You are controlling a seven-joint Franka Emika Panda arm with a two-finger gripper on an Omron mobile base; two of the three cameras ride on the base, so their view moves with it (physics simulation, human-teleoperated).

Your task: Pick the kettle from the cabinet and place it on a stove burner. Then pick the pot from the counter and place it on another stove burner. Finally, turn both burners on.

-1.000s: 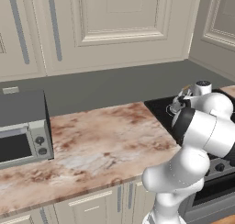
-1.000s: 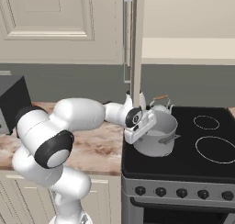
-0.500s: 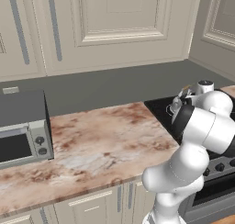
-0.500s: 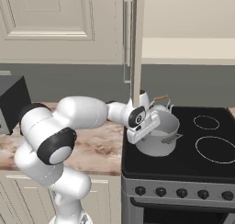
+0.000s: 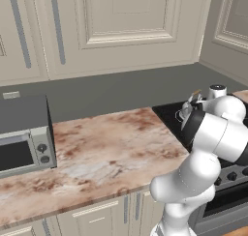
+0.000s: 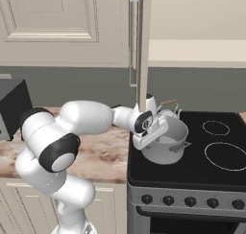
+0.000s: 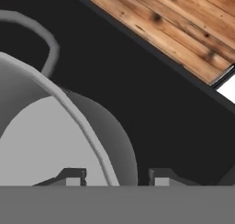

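The grey pot (image 6: 163, 144) stands on the front left burner of the black stove (image 6: 202, 173). My gripper (image 6: 156, 132) is at the pot's near-left rim. In the hand view the gripper (image 7: 118, 177) straddles that rim, open, one fingertip (image 7: 73, 176) inside the pot (image 7: 46, 140) and the other outside, each with a gap to the wall. One loop handle (image 7: 48, 42) of the pot curves at the upper left. The small silvery kettle (image 6: 169, 113) with its brown-topped handle sits right behind the pot on the back left burner. From the left base camera the kettle (image 5: 188, 109) peeks out from behind my arm.
Two bare ring burners (image 6: 216, 128) (image 6: 226, 156) lie on the stove's right half, with a row of knobs (image 6: 192, 202) along its front. The cabinet's open door edge (image 6: 141, 41) hangs above the pot, its beige shelf (image 6: 197, 53) behind. A microwave (image 5: 22, 138) stands at the left of the marble counter (image 5: 111, 148).
The jaws have spread apart off the pot's rim. The arm has hardly moved, and the pot rests on the burner.
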